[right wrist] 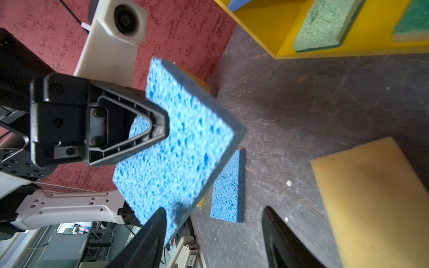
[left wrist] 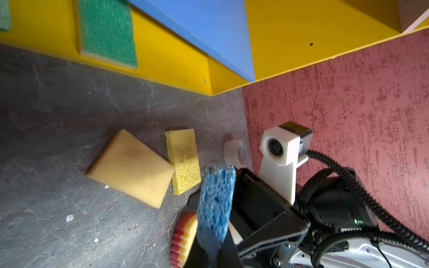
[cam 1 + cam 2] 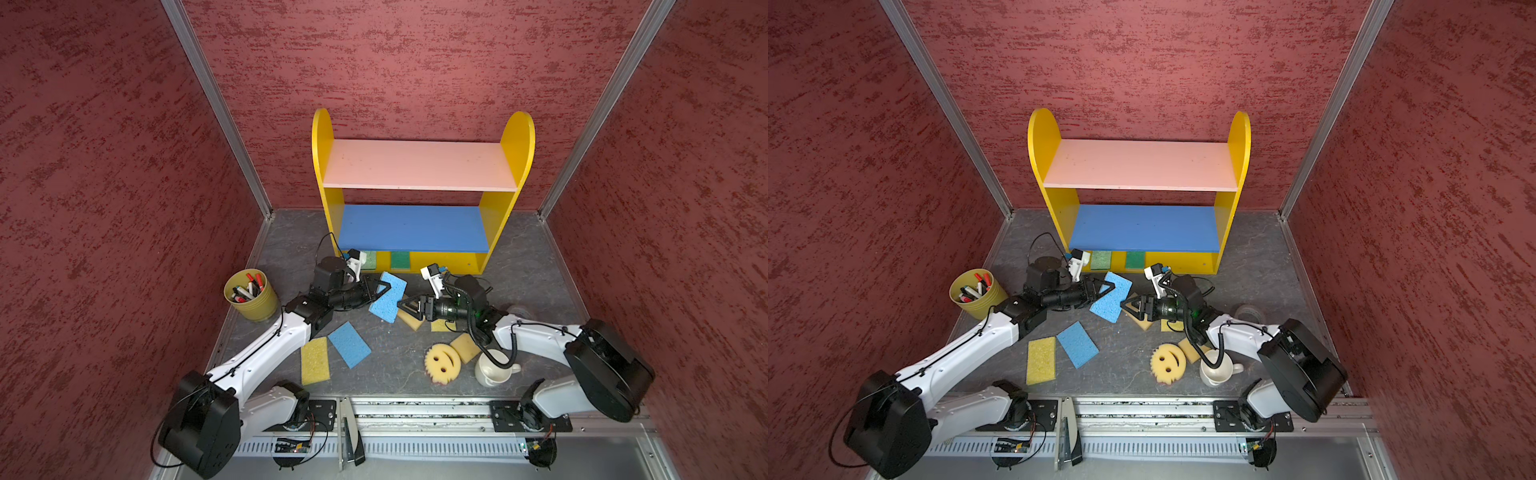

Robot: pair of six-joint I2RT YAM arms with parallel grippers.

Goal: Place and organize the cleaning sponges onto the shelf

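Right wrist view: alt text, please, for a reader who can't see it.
The left claw grips a blue sponge above the grey floor, just ahead of the open right claw. A second blue sponge and a tan sponge lie on the floor; two green sponges sit on the yellow base of the shelf.

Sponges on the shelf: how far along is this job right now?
Done: two green sponges lie on the shelf, bottom tier. In hand: the left gripper clamps a blue sponge; the right gripper is open. Left: six sponges on the table, smiley sponge included.
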